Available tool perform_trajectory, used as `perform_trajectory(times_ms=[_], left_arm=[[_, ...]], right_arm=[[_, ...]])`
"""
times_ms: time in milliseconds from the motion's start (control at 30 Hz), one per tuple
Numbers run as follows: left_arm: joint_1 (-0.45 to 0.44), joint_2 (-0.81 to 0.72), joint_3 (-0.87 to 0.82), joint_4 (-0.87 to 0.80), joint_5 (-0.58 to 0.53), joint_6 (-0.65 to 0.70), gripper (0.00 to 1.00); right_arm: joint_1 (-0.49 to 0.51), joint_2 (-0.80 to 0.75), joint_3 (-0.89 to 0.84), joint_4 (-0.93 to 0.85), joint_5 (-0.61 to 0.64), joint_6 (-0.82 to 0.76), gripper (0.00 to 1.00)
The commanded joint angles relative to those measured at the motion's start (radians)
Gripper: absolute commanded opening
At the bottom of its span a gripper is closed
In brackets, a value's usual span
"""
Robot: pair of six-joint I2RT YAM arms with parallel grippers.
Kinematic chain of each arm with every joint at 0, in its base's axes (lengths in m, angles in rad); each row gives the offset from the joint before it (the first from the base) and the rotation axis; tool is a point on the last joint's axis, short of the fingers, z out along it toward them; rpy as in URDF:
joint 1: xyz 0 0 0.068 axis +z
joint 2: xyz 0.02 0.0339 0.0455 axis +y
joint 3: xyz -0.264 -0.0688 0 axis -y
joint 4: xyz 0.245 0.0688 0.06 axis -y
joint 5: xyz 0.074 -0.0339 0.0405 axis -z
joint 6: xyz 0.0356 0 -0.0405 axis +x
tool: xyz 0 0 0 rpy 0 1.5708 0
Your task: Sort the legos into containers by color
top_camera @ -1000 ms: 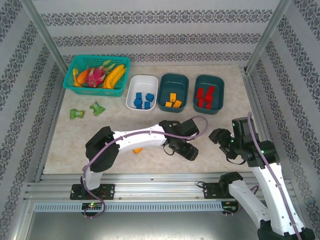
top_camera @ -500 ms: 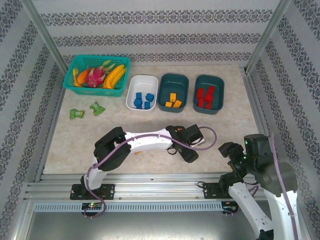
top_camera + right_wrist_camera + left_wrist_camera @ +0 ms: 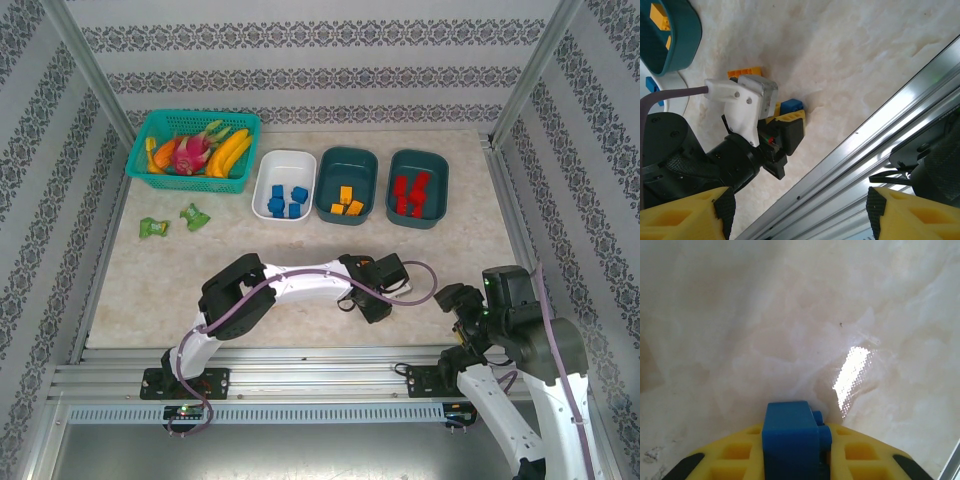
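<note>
Marbled tabletop [image 3: 150, 270], top view: I saw left gripper [image 3: 374, 304] low near the front edge. Left wrist: jaws had just clamped a blue lego [image 3: 791, 437], bound for the white container [image 3: 287, 165]. Right wrist: right gripper [image 3: 797, 215] gaped, empty.

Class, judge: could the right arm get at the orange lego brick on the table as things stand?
Probably not: the orange lego brick lies beyond the left tool, which holds a blue lego brick and blocks the right arm's way.
</note>
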Motion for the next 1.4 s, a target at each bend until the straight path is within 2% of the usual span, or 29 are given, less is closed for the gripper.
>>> perform_trajectory(times_ms=[0,133,300,467,600,733,900,1033,1167,1367], left_arm=[[-0.006,-0.015,0.017,-0.013,-0.009,0.008,0.21],[0.022,-0.088,0.015,-0.019,-0.019,-0.045,0.18],[0.129,-0.225,-0.009,-0.030,-0.003,-0.151,0.18],[0.311,-0.318,-0.014,-0.072,0.028,-0.229,0.18],[0.477,-0.319,0.024,-0.103,0.035,-0.247,0.18],[0.611,-0.246,0.111,-0.113,0.030,-0.270,0.18],[0.719,-0.079,0.287,-0.109,0.001,-0.320,0.17],[0.759,0.088,0.477,-0.142,-0.033,-0.335,0.17],[0.777,0.244,0.663,-0.205,-0.065,-0.328,0.17],[0.797,0.365,0.779,-0.211,-0.053,-0.349,0.21]], right_arm=[[0.011,0.018,-0.011,0.023,-0.004,0.006,0.71],[0.011,0.061,0.003,0.053,0.000,-0.044,0.71],[0.011,0.166,0.070,0.116,0.019,-0.165,0.71],[0.017,0.323,0.119,0.313,-0.082,-0.272,0.71],[0.096,0.497,0.160,0.501,-0.131,-0.293,0.71],[0.176,0.676,0.209,0.658,-0.176,-0.284,0.71],[0.225,0.870,0.310,0.778,-0.221,-0.306,0.71],[0.223,0.960,0.358,0.843,-0.240,-0.313,0.71],[0.208,1.010,0.393,0.836,-0.256,-0.330,0.71],[0.197,1.021,0.385,0.835,-0.263,-0.336,0.71]])
